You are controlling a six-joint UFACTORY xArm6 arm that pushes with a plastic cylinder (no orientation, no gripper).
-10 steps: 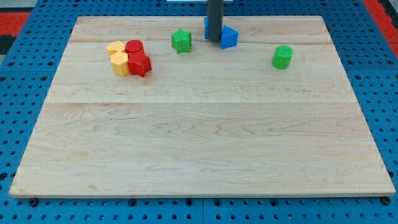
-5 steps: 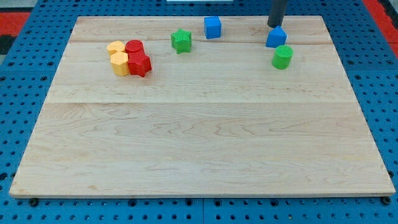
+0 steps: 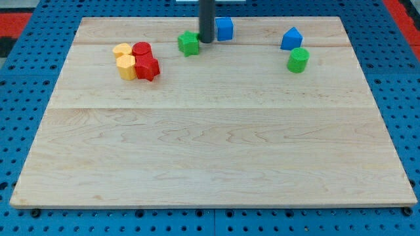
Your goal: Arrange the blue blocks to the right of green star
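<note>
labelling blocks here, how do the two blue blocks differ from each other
The blue cube block looks square-faced with a flat top, while the blue wedge-like block rises to a peak. The cube sits near the green star block, just to the view's right of my tip; the peaked one lies far off at the view's right, just above the green cylinder block. Both share the same blue and lie along the wooden board's top edge.

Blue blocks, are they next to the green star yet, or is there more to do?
Partly done. Both blue blocks sit on the view's right of the green star: the blue cube is close, the other blue block is far off by the green cylinder. My tip is between the star and the cube. What's probably left is bringing the far block closer.
</note>
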